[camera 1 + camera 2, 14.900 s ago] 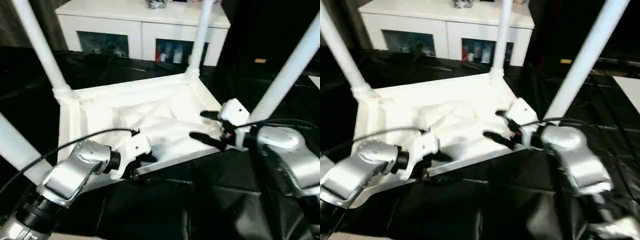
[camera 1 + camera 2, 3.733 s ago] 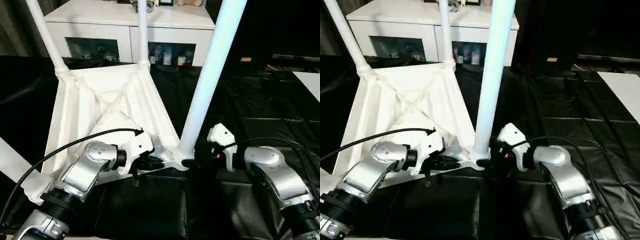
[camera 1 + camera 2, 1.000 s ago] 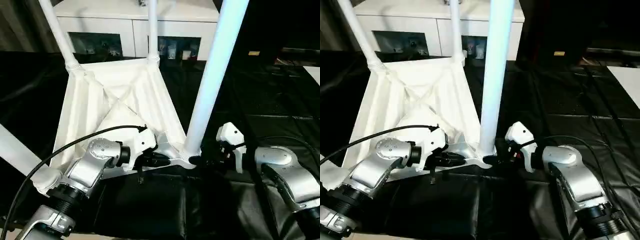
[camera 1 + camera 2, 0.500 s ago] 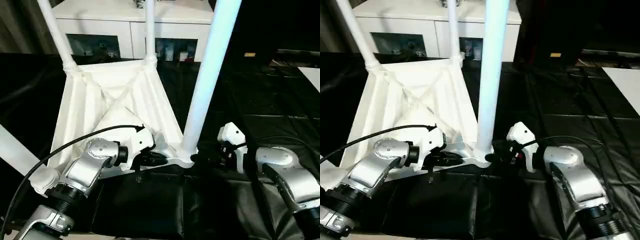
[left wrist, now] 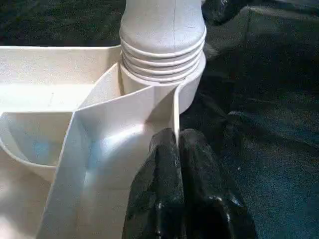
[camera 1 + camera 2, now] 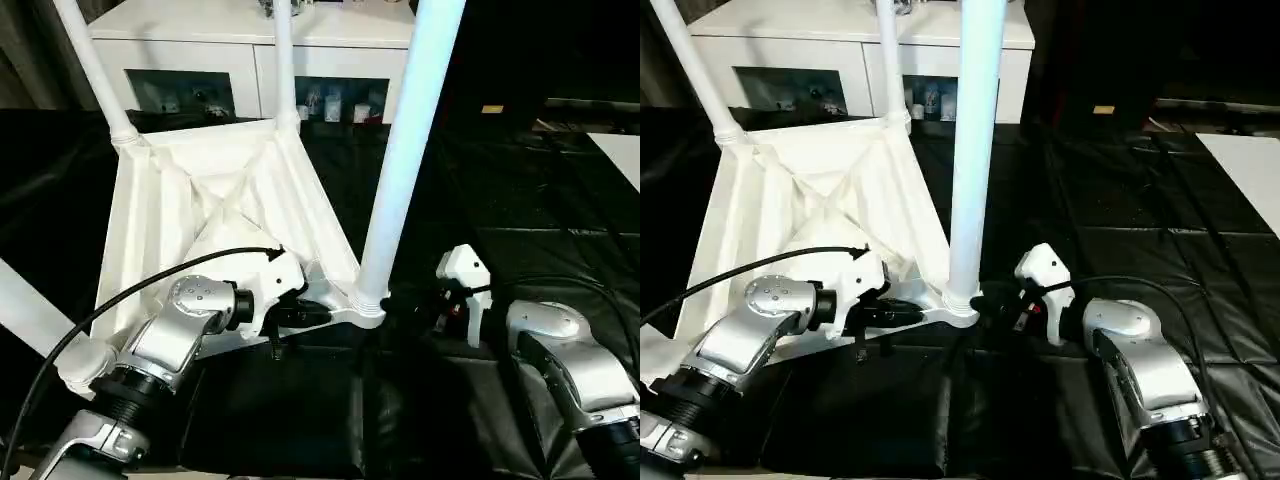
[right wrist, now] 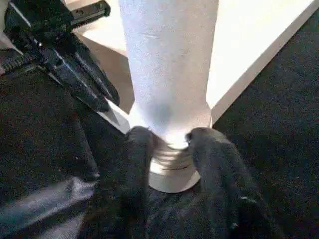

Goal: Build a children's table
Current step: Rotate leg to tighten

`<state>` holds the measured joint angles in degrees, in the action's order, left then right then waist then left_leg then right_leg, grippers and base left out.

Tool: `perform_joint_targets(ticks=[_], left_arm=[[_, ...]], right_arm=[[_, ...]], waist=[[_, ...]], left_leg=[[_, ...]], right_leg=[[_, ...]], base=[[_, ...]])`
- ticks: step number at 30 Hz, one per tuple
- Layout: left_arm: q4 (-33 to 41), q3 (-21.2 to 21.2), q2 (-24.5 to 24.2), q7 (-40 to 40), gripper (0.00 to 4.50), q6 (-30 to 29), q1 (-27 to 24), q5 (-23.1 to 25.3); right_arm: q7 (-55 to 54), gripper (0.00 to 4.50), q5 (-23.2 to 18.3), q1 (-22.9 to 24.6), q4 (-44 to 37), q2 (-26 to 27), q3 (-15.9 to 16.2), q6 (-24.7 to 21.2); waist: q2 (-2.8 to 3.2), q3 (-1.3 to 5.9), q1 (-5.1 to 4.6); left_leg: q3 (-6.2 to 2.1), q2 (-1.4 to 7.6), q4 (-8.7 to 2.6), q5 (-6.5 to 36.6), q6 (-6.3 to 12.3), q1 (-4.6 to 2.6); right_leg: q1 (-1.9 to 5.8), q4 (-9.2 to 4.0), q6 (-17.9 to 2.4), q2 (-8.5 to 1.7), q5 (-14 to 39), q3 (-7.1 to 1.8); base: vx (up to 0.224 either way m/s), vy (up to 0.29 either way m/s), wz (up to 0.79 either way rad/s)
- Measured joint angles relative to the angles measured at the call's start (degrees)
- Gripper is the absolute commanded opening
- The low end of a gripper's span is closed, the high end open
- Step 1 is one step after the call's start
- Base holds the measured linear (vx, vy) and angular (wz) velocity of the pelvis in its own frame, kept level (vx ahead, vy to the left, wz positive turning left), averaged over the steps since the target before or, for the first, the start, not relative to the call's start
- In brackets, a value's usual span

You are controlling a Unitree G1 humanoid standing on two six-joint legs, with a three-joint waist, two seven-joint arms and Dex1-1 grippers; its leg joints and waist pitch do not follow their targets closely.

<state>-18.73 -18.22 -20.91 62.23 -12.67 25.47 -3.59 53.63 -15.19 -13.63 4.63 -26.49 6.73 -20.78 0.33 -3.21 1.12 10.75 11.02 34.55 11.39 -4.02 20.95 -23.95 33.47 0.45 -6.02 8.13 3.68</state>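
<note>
From the head views, the children's table point(image 6: 215, 215) lies upside down on the black padded floor mat point(image 6: 1110, 215), its ribbed X-braced underside facing up and its legs rising from the corner sockets. The left pincer point(image 6: 318, 315) reaches in just beside the near corner socket point(image 6: 365, 305), and the thick near leg point(image 6: 400, 160) stands straight up right next to it. The right pincer point(image 6: 990, 302) comes at the same socket from the opposite side. Beyond both pincers, a white cabinet point(image 6: 240, 45) stands behind the far legs.

In the left wrist view, the left pincer's two black fingers point(image 5: 159, 189) are pressed together, pinching the thin upright rim of the tabletop between them, directly below the ribbed collar where the leg enters the socket. I'd say that grip is there to hold the tabletop steady so it can't skid or twist on the mat.

In the right wrist view, the right pincer point(image 7: 172, 142) straddles the ribbed base of the leg, one finger on each side and touching it; it looks clasped on the leg. The left pincer shows beyond it, on the rim. My guess is the right one is positioned to turn or seat the leg home.
</note>
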Motion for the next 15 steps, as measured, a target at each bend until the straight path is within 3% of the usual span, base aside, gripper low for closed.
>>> perform_joint_targets(ticks=[3, 4, 9, 10, 14, 15], left_arm=[[0.09, 0.28, 0.13, 0.14, 0.0, 0.0, 0.0, -0.02], [0.21, 0.24, 0.16, 0.33, 0.0, 0.0, 0.0, -0.02], [0.44, 0.11, 0.38, 0.79, 0.0, 0.0, 0.0, -0.02], [0.44, 0.11, 0.36, 0.9, 0.0, 0.0, 0.0, -0.02], [0.44, 0.11, 0.38, 1.05, 0.0, 0.0, 0.0, -0.02], [0.43, 0.1, 0.38, 1.08, 0.0, -0.01, 0.0, -0.02]], right_arm=[[0.14, 1.89, -0.5, 0.08, -0.05, -0.11, -0.11, -0.11], [0.32, 2.14, -0.78, 0.09, -0.09, -0.24, -0.17, -0.22], [0.68, 2.34, -0.67, 0.05, -0.37, -0.38, -0.13, -0.21], [0.67, 2.59, -0.65, 0.05, -0.37, -0.33, -0.13, -0.21], [0.48, 2.78, 0.29, -0.58, 0.09, 0.08, 0.67, 0.34], [0.48, 3.03, 0.93, -0.87, 0.28, 0.04, 1.1, 0.72]], waist=[[0.0, 0.0, 0.31], [0.0, 0.0, 0.49], [0.0, 0.01, 0.88], [0.01, 0.01, 0.89], [0.01, 0.01, 0.9], [0.01, 0.01, 0.92]], left_leg=[[0.0, 0.0, 0.0, 0.0, 0.0, 0.0], [0.0, 0.0, 0.0, 0.0, 0.0, 0.0], [0.0, 0.0, 0.0, 0.0, 0.0, 0.01], [0.0, 0.0, 0.0, 0.0, 0.0, 0.02], [0.01, 0.0, 0.0, 0.0, 0.0, 0.02], [0.0, 0.0, 0.0, 0.0, 0.0, 0.02]], right_leg=[[0.0, 0.0, -0.03, 0.0, -0.02, 0.0], [0.0, 0.0, -0.07, 0.0, -0.04, 0.0], [-0.01, 0.01, -0.16, 0.0, -0.09, 0.0], [-0.01, 0.01, -0.15, 0.0, -0.09, 0.0], [-0.01, 0.01, -0.15, 0.0, -0.09, 0.0], [-0.01, 0.01, -0.15, 0.0, -0.09, 0.0]], base=[[0.0, 0.0, 0.0], [0.0, 0.0, 0.0], [0.0, 0.0, 0.0], [0.0, 0.0, 0.0], [0.0, 0.0, 0.0], [0.0, 0.0, 0.0]])
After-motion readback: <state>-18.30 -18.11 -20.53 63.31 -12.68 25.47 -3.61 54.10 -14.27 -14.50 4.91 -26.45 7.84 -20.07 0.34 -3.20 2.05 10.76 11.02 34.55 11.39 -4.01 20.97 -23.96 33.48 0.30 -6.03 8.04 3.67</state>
